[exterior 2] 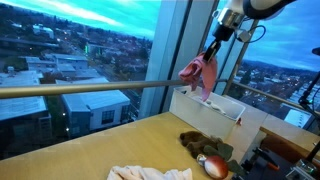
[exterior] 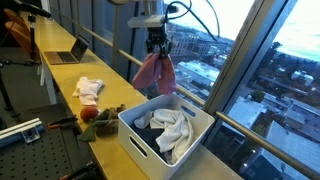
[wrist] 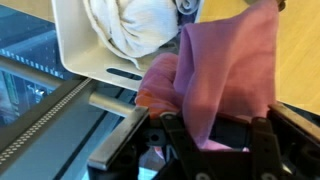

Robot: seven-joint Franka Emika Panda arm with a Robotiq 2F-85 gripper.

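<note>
My gripper (exterior: 157, 47) is shut on a pink cloth (exterior: 155, 72) and holds it in the air, hanging down above the far edge of a white bin (exterior: 140, 146). The bin holds a white cloth (exterior: 176, 128) and a dark garment (exterior: 143, 122). In the other exterior view the pink cloth (exterior 2: 200, 72) dangles from the gripper (exterior 2: 214, 46) just above the bin (exterior 2: 208, 104). In the wrist view the pink cloth (wrist: 215, 75) fills the space between the fingers (wrist: 215, 135), with the bin (wrist: 72, 40) and white cloth (wrist: 135, 25) beyond.
On the wooden table (exterior: 60, 75) lie a white cloth (exterior: 89, 88), a red-and-green item (exterior: 92, 116) and a laptop (exterior: 68, 52). A window rail (exterior 2: 80, 90) and glass wall run close behind the bin. In the other exterior view the same white cloth (exterior 2: 150, 173) lies at the table front.
</note>
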